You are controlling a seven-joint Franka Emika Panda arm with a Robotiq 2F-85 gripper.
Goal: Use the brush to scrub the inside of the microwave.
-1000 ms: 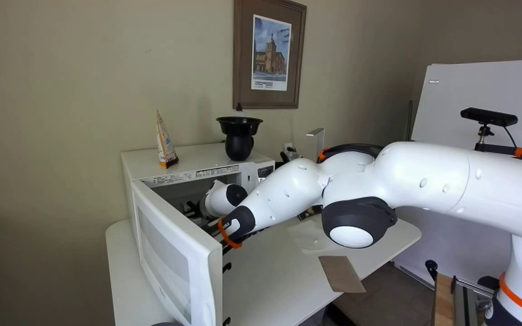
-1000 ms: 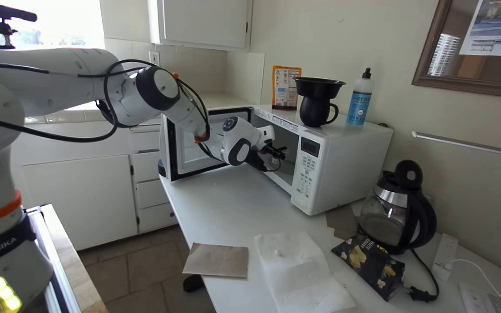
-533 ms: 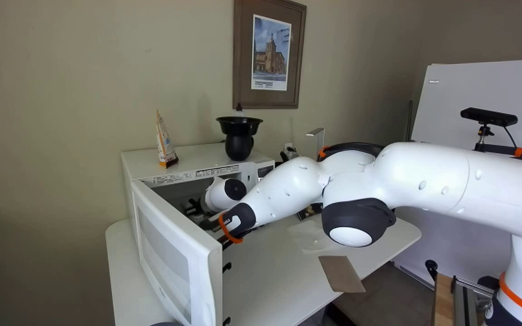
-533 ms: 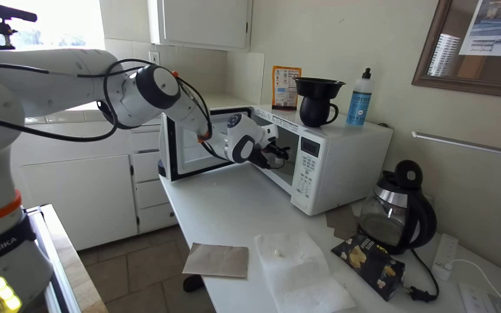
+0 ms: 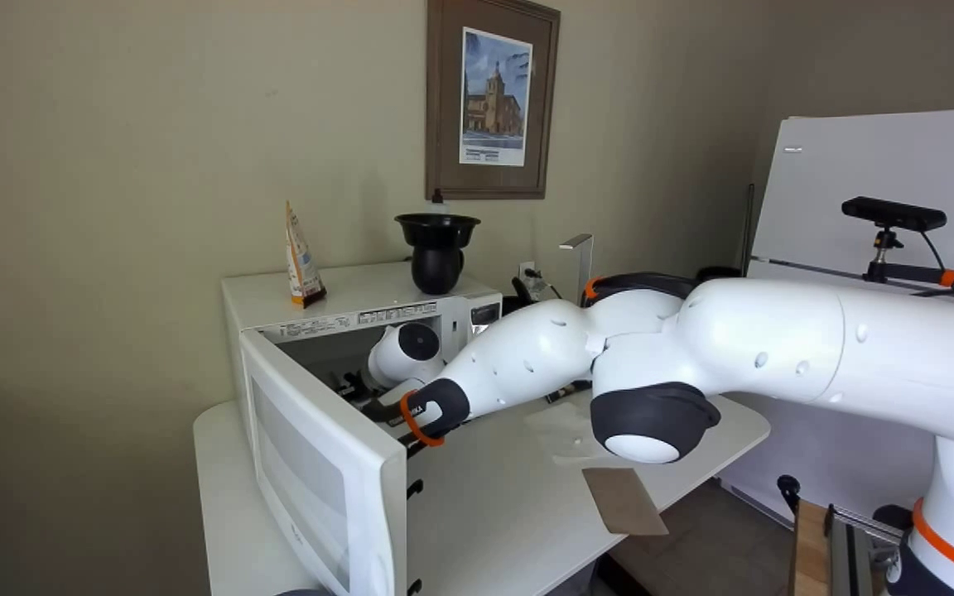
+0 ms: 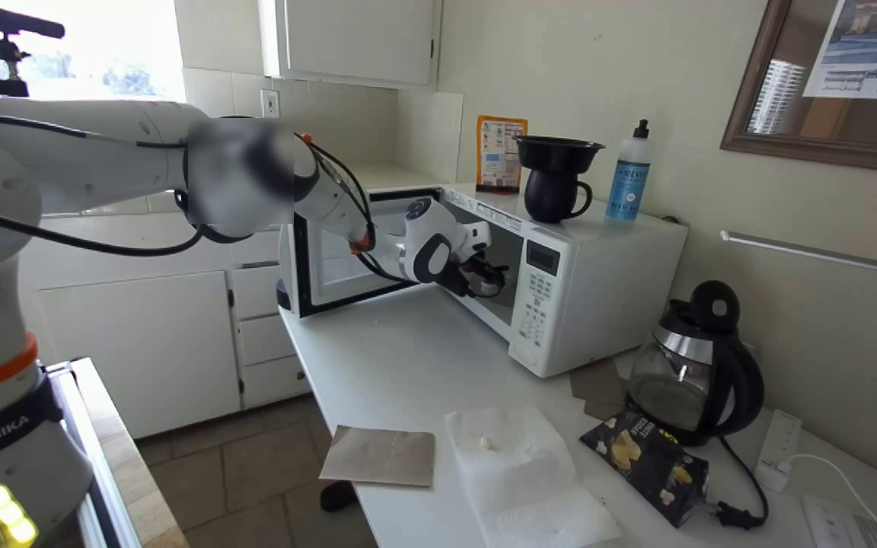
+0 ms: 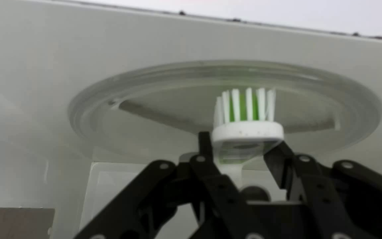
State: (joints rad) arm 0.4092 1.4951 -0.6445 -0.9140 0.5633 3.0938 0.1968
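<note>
black two-finger gripper inside a boxy white microwave, scrub time i reckon

it's pinching a white plastic brush with white-and-green bristles right by the head — probably for a stiffer hold — and the bristles point toward the clear round glass turntable, so that's likely the bit to scrub. can't tell if they touch it. the white hinged door is swung wide, leaving room to get in. up on the microwave, a flared black bowl seems to sit on a rounded black mug, maybe to keep both out of the way. can't make out what's in either.
</note>
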